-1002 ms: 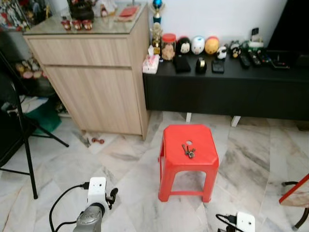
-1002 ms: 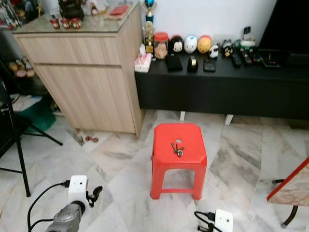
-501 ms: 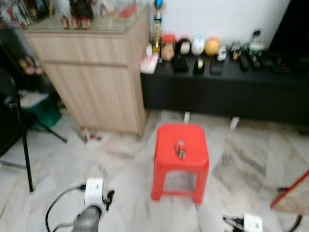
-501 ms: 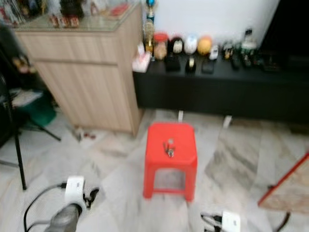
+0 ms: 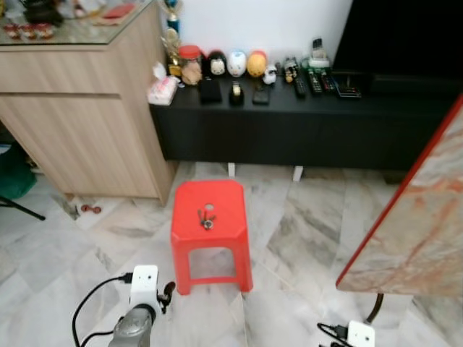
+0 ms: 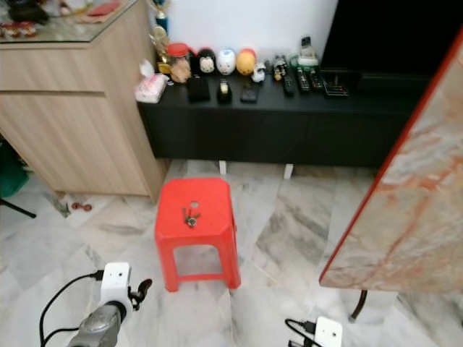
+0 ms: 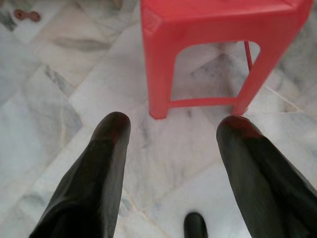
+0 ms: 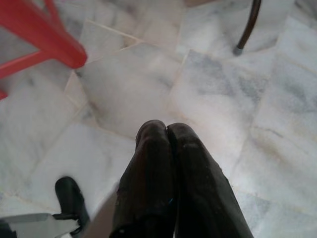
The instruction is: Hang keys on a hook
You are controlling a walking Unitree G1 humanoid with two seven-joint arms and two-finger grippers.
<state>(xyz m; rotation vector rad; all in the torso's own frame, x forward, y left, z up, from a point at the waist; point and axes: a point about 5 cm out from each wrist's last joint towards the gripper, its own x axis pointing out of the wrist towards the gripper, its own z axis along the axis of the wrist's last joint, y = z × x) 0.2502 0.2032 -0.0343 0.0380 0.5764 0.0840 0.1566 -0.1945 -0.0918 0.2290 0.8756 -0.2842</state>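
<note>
The keys lie near the middle of the red stool's seat, just beside a small round hole in it, clear of all four edges. The stool stands on the marble floor a little in front of a long black cabinet whose top carries a row of small figures, a jar and several remote controls along its back edge. A light wooden cabinet stands to the left of the black one, its front corner near the stool's far left corner, with open floor between them.

To the right, the red-edged marble tabletop juts into the room, its slanting edge well apart from the stool, leaving a broad strip of bare floor between the two. A dark table leg meets the floor under it.

The left gripper hangs low in front of the stool, its fingers spread wide with nothing between them, pointing at the stool's near legs. The right gripper hangs over bare floor between the stool's leg and the table leg, its fingers pressed together and holding nothing.
</note>
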